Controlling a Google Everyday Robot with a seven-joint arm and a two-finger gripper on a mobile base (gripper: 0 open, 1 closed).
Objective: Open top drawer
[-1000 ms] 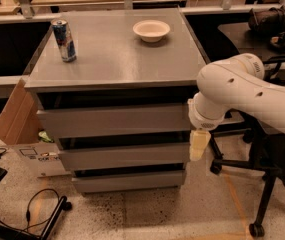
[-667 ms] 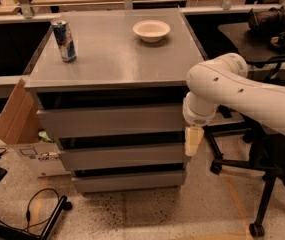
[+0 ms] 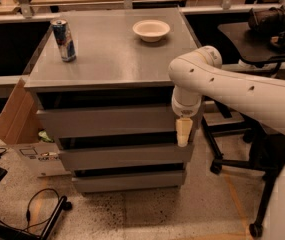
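Observation:
The top drawer (image 3: 107, 122) is the uppermost of three matte-grey flat fronts in the grey cabinet (image 3: 112, 59), with a dark gap above it. It looks pushed in. My white arm reaches in from the right and bends down at the cabinet's right front corner. My gripper (image 3: 183, 133) is cream-coloured and points downward. It hangs in front of the right end of the top drawer front, reaching to that front's lower edge.
A blue drink can (image 3: 63, 33) and a white bowl (image 3: 151, 30) stand on the cabinet top. A cardboard box (image 3: 17, 115) leans at the cabinet's left. Cables (image 3: 27, 219) lie on the floor at left. An office chair base (image 3: 242, 169) stands at right.
My arm has swung left toward the cabinet. The gripper has moved left and slightly down, from beside the cabinet's right edge to in front of the top drawer's right end.

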